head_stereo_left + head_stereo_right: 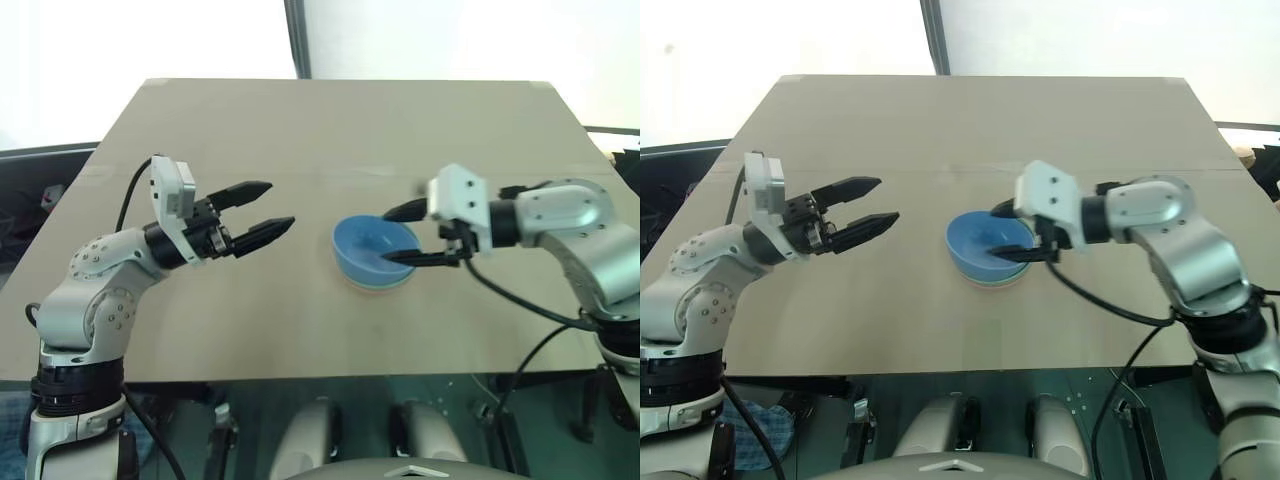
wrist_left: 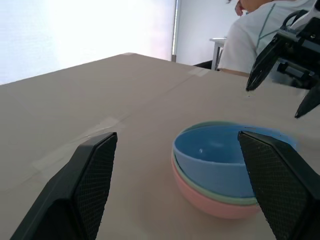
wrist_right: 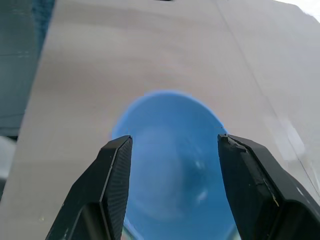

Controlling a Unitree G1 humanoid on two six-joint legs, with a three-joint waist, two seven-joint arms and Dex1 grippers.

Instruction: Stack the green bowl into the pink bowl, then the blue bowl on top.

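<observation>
Three bowls on the counter (image 1: 300, 130), all nested into one stack sitting a bit right of the middle. The pink bowl (image 2: 207, 202) is on the bottom, the green bowl (image 2: 220, 196) shows as a thin mint band above it, and the blue bowl (image 2: 215, 160) sits on top with its inside facing up. All three are small, round, smooth and plain, pretty much the same size. The blue one looks tilted in the stack, not seated straight.

Two arms, one on each side. The left gripper (image 1: 258, 212) hangs over the counter left of the stack, pointing roughly level toward the bowls, well apart from them, with its fingers (image 1: 262, 233) spread wide and nothing between them. The right gripper (image 1: 408, 235) is at the right side of the stack, pointing left and angled down a little. Its fingers (image 1: 412, 257) are parted, one on the far side of the blue bowl's rim and one on the near side. From the wrist camera the blue bowl lies between the two fingers, and they look clear of the rim, not squeezing it.

There's also a person in a white shirt (image 2: 250, 40) past the right edge of the counter.
</observation>
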